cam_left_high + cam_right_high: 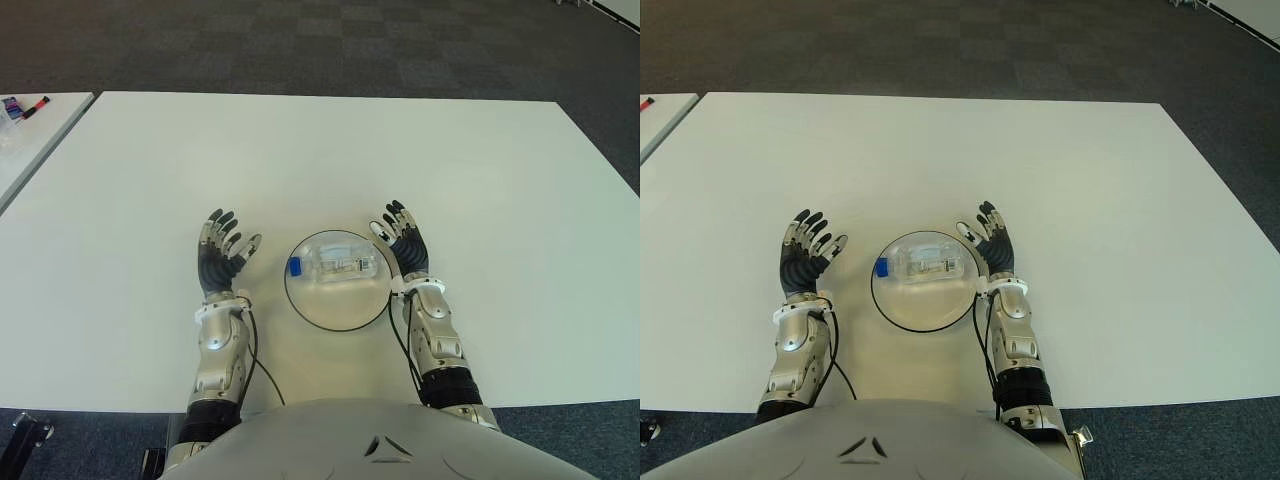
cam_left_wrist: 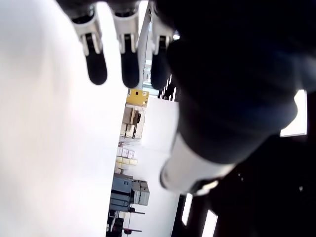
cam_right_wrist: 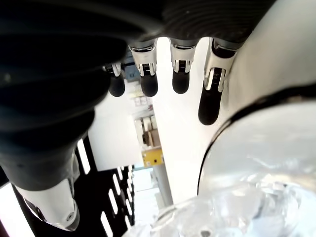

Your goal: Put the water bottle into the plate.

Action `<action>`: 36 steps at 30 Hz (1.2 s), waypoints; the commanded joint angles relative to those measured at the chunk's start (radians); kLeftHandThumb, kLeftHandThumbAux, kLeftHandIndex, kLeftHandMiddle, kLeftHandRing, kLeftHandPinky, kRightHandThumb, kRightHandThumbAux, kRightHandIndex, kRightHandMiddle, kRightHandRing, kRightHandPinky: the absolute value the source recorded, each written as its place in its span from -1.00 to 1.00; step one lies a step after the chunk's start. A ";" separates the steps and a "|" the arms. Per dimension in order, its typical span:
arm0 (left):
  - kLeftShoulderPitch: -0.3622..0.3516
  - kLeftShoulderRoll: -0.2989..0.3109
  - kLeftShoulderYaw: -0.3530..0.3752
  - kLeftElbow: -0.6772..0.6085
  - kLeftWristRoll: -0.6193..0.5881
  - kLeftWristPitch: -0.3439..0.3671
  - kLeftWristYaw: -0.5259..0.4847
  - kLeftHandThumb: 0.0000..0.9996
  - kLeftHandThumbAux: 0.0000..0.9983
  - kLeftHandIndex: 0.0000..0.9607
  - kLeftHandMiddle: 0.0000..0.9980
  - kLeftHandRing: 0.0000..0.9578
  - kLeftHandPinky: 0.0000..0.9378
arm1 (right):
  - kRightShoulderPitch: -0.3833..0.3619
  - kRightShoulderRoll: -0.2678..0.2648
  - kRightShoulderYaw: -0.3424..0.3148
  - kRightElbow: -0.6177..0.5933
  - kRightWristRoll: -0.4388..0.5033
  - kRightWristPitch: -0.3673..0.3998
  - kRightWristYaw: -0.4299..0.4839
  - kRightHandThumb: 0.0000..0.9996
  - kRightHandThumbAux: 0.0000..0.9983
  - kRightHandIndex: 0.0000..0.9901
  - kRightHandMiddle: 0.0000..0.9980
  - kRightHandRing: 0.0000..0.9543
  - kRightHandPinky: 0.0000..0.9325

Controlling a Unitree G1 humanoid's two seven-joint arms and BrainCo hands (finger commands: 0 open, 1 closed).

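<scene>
1. The water bottle (image 1: 337,266) lies on its side inside the plate (image 1: 335,321), blue cap toward the left hand (image 1: 220,258), so I judge the placing step done and the release complete.
2. The right hand (image 1: 404,240) shows just beside the plate's rim on its right side, palm inward, fingers (image 3: 211,101) spread and straight, holding nothing; the bottle sits just to its left, apart from the fingertips.
3. The left hand shows on the white table (image 1: 320,150), near the plate's left side but clear of it, fingers likewise spread and empty.
4. Little seems left: the next move probably calls only for drawing the right hand away from the rim without nudging the plate, since the bottle could roll.
</scene>
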 commanded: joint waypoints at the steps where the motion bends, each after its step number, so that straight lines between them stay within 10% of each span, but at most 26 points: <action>1: -0.023 -0.035 0.008 -0.007 -0.011 0.018 -0.022 -0.67 1.00 -0.64 -0.55 -0.55 -0.49 | -0.001 0.045 -0.024 0.038 0.011 -0.009 -0.030 -1.00 0.54 -1.00 -0.99 -1.00 -0.94; 36: -0.035 -0.021 0.056 -0.018 -0.040 0.049 -0.090 -0.64 1.00 -0.67 -0.55 -0.55 -0.51 | -0.021 0.080 -0.027 0.110 0.039 -0.084 -0.114 -1.00 0.60 -1.00 -0.99 -1.00 -0.94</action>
